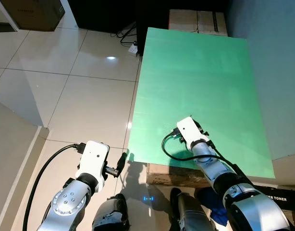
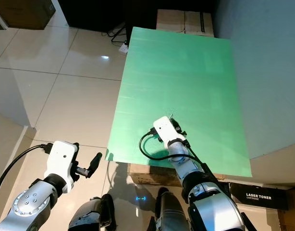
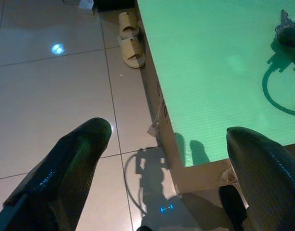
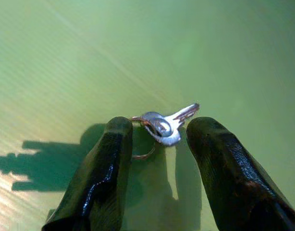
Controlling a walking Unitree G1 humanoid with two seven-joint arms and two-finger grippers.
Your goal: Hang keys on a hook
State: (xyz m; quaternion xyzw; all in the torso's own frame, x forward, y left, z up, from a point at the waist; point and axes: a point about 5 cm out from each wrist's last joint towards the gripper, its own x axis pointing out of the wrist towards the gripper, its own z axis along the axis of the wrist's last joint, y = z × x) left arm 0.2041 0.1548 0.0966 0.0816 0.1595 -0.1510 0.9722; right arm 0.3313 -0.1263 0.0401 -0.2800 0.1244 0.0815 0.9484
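On the green board (image 1: 200,72), seen from the left eye, the right gripper (image 1: 175,124) reaches forward and down near the board's near edge, its arm stretched over the edge with the wrist bent downward; the left gripper (image 1: 122,160) hangs low over the floor (image 1: 85,86), beside the board and well apart from the work. From the right eye the layout is the same, the right arm plainly reaching farther out, and no hook is visible. Through the left wrist camera, the left fingers (image 3: 66,168) stand wide apart and hold nothing, above tile and the board's corner. Through the right wrist camera, the keys (image 4: 164,126) lie flat on the board right between the right fingers (image 4: 99,173), just off the tips, with the blade's long axis running across the gap toward one finger and the ring touching or nearly touching the other. The fingers are parted and grip nothing yet; closing on the keys looks like the next step.
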